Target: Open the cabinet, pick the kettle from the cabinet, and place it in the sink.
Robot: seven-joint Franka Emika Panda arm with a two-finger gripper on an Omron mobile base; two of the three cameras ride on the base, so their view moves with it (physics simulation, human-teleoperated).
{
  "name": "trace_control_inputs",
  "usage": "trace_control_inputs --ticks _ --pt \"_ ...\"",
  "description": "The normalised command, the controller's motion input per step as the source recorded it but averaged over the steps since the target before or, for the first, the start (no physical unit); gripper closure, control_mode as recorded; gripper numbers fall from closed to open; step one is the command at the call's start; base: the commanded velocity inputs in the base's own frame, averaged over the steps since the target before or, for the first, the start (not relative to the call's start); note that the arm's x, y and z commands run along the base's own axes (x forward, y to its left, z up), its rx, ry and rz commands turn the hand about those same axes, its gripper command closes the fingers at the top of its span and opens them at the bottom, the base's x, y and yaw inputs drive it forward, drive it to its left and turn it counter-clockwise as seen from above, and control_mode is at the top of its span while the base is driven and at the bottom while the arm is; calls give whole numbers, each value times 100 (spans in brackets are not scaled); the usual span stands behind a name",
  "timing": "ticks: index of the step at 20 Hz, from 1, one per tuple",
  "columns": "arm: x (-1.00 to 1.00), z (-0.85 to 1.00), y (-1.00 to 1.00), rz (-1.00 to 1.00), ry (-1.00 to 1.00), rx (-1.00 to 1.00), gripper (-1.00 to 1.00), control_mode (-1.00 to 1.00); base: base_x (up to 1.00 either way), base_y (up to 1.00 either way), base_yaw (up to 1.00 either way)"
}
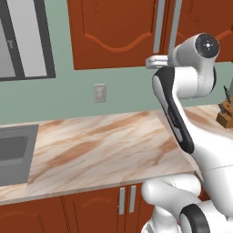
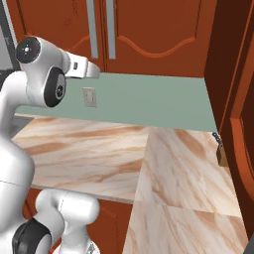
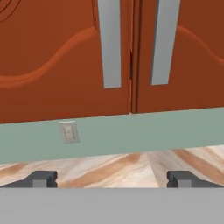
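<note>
The cabinet point(image 1: 113, 32) point(image 2: 149, 34) point(image 3: 65, 65) of reddish-brown wood hangs on the wall above the counter, with both arched doors shut. Its two long silver bar handles point(image 3: 109, 43) point(image 3: 164, 41) stand side by side at the door seam. My gripper point(image 1: 151, 61) point(image 2: 95, 71) point(image 3: 112, 179) is raised in front of the doors' lower edge, short of the handles, open with nothing between its fingertips point(image 3: 41, 178). The dark grey sink point(image 1: 13, 154) is set in the counter at the far left. The kettle is hidden.
A marbled tan countertop point(image 1: 104, 141) point(image 2: 89, 149) runs below the cabinet, with a wall outlet point(image 1: 99, 92) point(image 2: 89, 96) point(image 3: 69, 132) above it. A knife block point(image 1: 226, 113) point(image 2: 221, 154) stands at the right end, beside a tall wooden unit point(image 2: 233, 99). Low cabinets point(image 1: 91, 209) sit under the counter.
</note>
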Motion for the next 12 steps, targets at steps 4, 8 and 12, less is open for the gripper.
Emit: trace_control_inputs --ticks 4,8,12 --pt "16 32 -3 0 -3 0 -100 -100 0 0 0" --pt "20 28 -4 0 0 0 -100 -100 0 0 0" --pt "21 24 -6 0 2 0 -100 -100 0 0 0"
